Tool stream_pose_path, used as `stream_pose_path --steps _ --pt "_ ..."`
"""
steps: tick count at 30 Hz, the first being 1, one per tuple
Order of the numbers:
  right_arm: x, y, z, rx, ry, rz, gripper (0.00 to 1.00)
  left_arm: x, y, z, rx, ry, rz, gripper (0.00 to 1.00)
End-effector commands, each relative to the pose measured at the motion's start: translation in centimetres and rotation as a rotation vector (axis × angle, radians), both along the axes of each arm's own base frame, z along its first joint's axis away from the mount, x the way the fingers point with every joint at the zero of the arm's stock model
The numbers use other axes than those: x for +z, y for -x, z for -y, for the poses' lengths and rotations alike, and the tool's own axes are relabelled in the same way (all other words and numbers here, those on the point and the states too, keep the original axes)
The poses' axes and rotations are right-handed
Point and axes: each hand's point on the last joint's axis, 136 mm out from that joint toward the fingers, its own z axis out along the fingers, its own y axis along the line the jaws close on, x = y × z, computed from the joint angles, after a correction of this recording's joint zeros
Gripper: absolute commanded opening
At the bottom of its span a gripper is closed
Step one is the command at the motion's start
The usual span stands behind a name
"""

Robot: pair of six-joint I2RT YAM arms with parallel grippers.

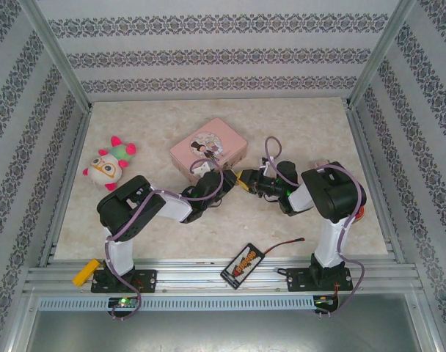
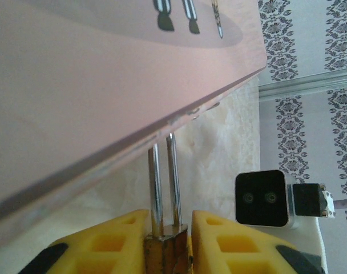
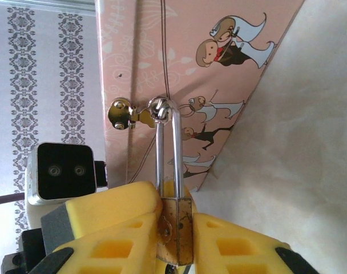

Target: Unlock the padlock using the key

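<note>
Looks like the steadying step, before any turn. Finds the padlock [image 3: 178,228] hanging from the clasp [image 3: 123,112] on the pink tin [image 3: 139,45], at the tin's near edge, between the 2 grippers. Pinches its body with the right gripper [image 3: 176,211], pads narrow and pressed to both sides. Brackets the same body with the left gripper [image 2: 169,220], equally narrow; cannot tell whether clamped or loose. Shows a dark speck [image 3: 164,228] on the lock's face, possibly the key, too small to tell. Calls next for 1 gripper to hold the body firm while the other seats the key and twists.
</note>
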Motion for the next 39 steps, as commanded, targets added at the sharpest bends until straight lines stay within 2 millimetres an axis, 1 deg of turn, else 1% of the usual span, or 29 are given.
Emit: stream_pose_path --steps 1,5,10,13,15,18,24,29,34,39 --pt "0.6 0.7 -0.9 0.046 -0.031 0.034 0.2 0.3 0.1 1.0 -0.016 0.072 -0.003 0.27" --pt "0.4 0.5 -0.7 0.037 -0.035 0.03 0.14 0.1 0.2 0.2 0.0 0.061 -0.004 0.28" --pt "0.5 0.3 -0.5 0.03 -0.043 0.026 0.14 -0.1 0.2 -0.6 0.008 0.049 -0.004 0.28" --pt "0.5 0.2 -0.4 0.026 -0.047 0.026 0.14 0.0 0.1 -0.6 0.002 0.039 0.002 0.38" --pt "0.6 0.1 -0.3 0.025 -0.048 0.027 0.14 0.1 0.0 -0.6 -0.003 0.034 0.003 0.4" --pt "0.6 0.1 -0.3 0.023 -0.049 0.027 0.14 0.1 -0.2 -0.8 -0.003 0.031 0.002 0.4" --pt "0.5 0.1 -0.1 0.019 -0.05 0.026 0.14 -0.1 -0.6 -1.4 -0.014 0.024 -0.01 0.36" --pt "0.5 0.0 0.1 0.015 -0.053 0.024 0.14 0.0 -0.7 -1.4 -0.057 -0.021 -0.033 0.35" --pt "0.5 0.0 0.1 0.015 -0.056 0.025 0.14 -0.4 -0.6 -1.6 -0.093 -0.071 -0.071 0.35" --pt "0.6 0.0 0.0 0.017 -0.057 0.028 0.14 -0.6 -0.9 -1.7 -0.126 -0.081 -0.092 0.32"
